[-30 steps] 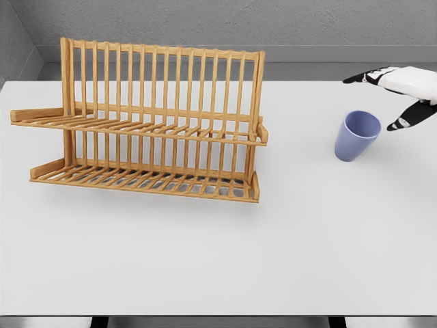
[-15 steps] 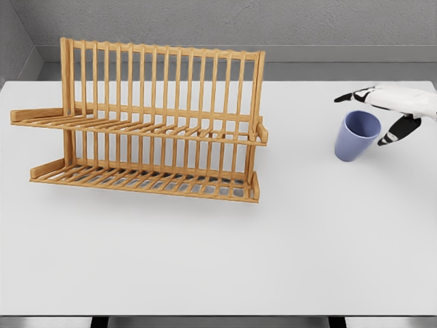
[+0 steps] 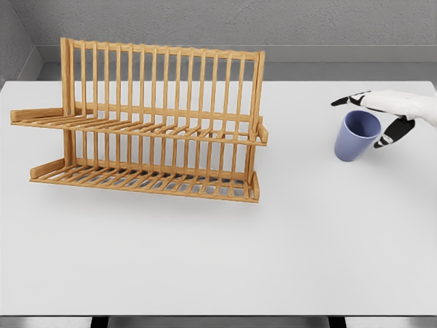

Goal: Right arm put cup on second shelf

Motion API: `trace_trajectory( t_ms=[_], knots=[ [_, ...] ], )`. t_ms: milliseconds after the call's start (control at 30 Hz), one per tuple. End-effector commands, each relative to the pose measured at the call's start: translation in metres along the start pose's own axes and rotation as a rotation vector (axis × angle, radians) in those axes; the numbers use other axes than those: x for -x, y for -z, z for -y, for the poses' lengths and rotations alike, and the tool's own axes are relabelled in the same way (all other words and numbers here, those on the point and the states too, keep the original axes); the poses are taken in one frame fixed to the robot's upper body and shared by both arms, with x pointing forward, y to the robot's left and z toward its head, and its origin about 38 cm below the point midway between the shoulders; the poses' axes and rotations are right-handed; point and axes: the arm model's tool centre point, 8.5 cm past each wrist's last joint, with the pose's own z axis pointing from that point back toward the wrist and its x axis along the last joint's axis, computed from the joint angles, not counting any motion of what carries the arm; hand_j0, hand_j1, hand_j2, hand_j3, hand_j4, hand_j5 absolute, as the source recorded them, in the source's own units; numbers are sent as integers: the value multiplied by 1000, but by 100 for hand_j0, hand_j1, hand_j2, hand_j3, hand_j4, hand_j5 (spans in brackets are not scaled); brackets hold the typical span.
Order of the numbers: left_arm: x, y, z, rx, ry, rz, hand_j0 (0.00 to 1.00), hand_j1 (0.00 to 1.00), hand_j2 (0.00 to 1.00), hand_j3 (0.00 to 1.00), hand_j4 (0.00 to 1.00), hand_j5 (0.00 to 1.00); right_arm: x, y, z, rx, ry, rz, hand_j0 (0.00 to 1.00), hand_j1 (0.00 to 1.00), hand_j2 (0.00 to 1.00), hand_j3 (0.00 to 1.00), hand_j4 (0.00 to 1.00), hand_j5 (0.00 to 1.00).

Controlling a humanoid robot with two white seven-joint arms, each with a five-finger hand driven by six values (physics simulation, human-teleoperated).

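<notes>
The cup [image 3: 356, 136] stands upright on the table [image 3: 273, 260], out at 3 o'clock from the rack [image 3: 147, 123]. The right hand [image 3: 389, 113] is spread around its rim, gripping nothing yet. It should probably wrap lower and squeeze evenly before lifting.

The right hand [image 3: 389, 113] is glossy white with black fingertips; finger joints look dark-banded, possibly

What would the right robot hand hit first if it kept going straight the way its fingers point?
Probably the blue cup. The right robot hand points left, fingers spread just above and beside the rim, apparently not touching. Depth is unclear from one view; if it passes above, the wooden rack comes next.
</notes>
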Motion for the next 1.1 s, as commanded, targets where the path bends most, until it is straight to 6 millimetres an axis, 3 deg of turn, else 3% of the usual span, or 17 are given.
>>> trace_trajectory(
  t_ms=[0,300,333,433,1067],
  knots=[
    [0,0,0,1,0,0,100,100,100,100,100,100,1,3,-5,-13,11,-1,100,100,100,100,100,100],
    [0,0,0,1,0,0,100,100,100,100,100,100,4,3,-8,-23,14,-9,100,100,100,100,100,100],
    [0,0,0,1,0,0,100,100,100,100,100,100,4,3,-8,-23,13,-7,88,88,88,88,88,88],
    [0,0,0,0,0,-1,100,100,100,100,100,100,3,4,-8,-22,9,-1,71,71,71,71,71,71],
    [0,0,0,1,0,0,100,100,100,100,100,100,0,0,-2,-9,-12,9,62,62,62,62,62,62]
  ],
)
